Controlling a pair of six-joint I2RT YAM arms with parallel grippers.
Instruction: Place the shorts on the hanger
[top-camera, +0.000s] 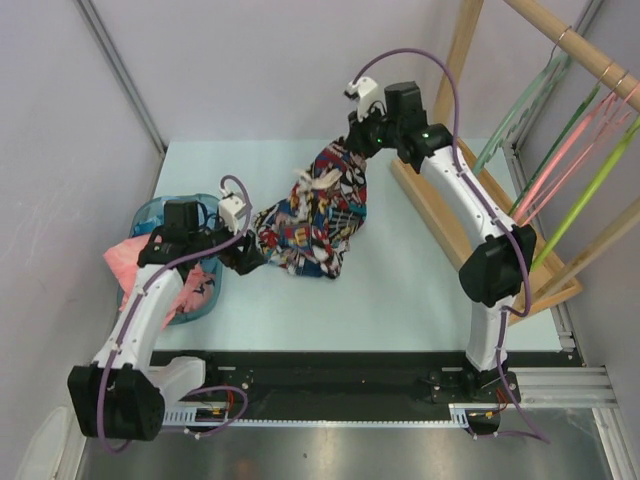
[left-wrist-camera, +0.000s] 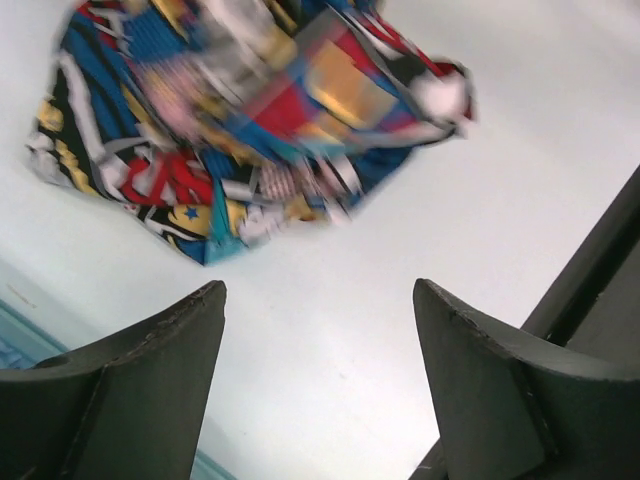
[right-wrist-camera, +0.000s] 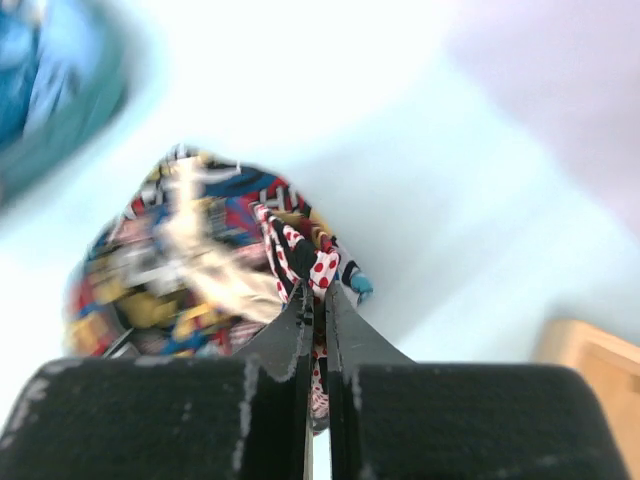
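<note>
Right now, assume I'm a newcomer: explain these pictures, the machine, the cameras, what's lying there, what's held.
Two robot arms are bolted to the table's near edge. One picture looks down from above and behind them; the other two come from a camera on each wrist. Comic-print shorts are held up over the table beside a blue basket holding pink cloth. The right claw is shut on the shorts' far end. The left claw is open and empty, near their other end. A lime hanger hangs on the wooden rack.

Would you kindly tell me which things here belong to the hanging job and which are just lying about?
Job: shorts, lime hanger, right gripper (shut on shorts), left gripper (open).
Lying about: pink cloth, blue basket, pink hangers.
</note>
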